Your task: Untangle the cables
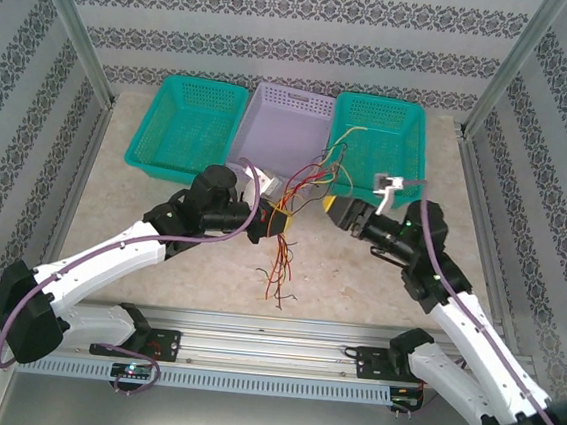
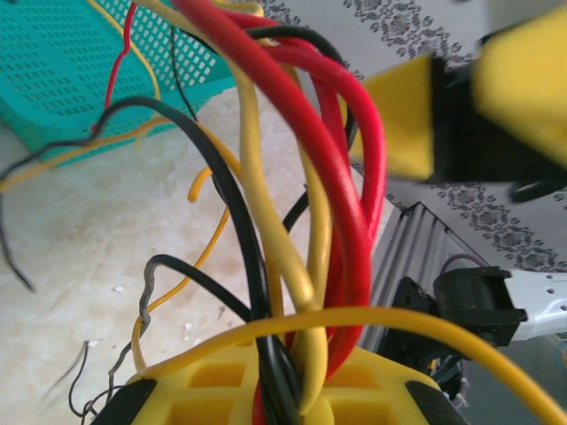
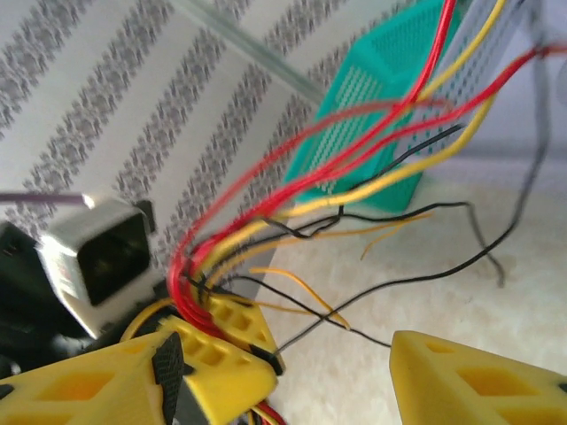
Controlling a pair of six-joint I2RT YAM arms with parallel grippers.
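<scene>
Cables (image 1: 280,262), red yellow black tangle above the worktop (image 1: 159,251), my left jaws clamped shut on the bundle, ends dangling down, strands reaching right teal basket (image 1: 412,134), my right jaws wide apart just beside, gripping nothing

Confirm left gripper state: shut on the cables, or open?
Shut on the cables. In the left wrist view the bundle runs down between the left gripper's yellow fingers, pressed in tight.

The cables (image 2: 292,115) have smooth, shiny plastic skins. The green baskets (image 1: 186,128) are holey plastic. The table (image 1: 357,280) looks dull.
</scene>
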